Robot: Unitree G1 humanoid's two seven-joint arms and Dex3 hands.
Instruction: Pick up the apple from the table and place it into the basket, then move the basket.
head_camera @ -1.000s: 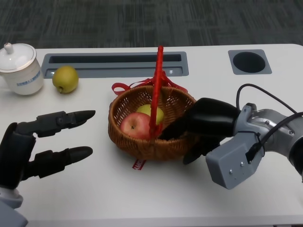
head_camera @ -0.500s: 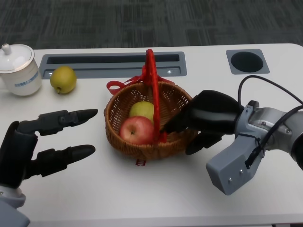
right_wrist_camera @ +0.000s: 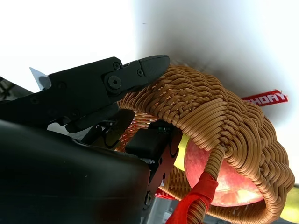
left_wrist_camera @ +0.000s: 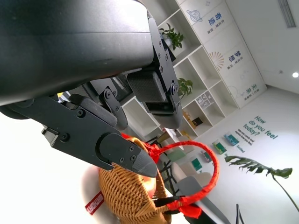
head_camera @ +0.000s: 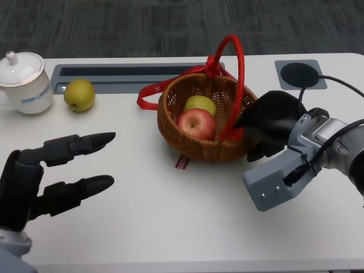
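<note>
The red apple point(head_camera: 196, 123) lies inside the wicker basket point(head_camera: 199, 149), beside a yellow-green fruit point(head_camera: 199, 104). The basket's red handle point(head_camera: 242, 74) leans to the right. My right hand point(head_camera: 272, 119) grips the basket's right rim, one finger inside and others outside. The right wrist view shows those fingers point(right_wrist_camera: 117, 79) clamped over the woven rim point(right_wrist_camera: 224, 116) with the apple point(right_wrist_camera: 201, 158) behind. My left hand point(head_camera: 51, 173) hovers at the front left, fingers spread, holding nothing. In the left wrist view the basket point(left_wrist_camera: 124, 196) sits beyond its fingers point(left_wrist_camera: 117, 151).
A yellow-green pear point(head_camera: 78, 95) and a white lidded cup point(head_camera: 24, 82) stand at the back left. A grey recessed slot point(head_camera: 114, 71) runs along the back, with a round hole point(head_camera: 300, 73) at the back right. A cable point(head_camera: 335, 82) loops over my right forearm.
My right hand has dragged the basket, fruit inside, to the right and farther back. The handle now leans right. My left hand has stayed put.
</note>
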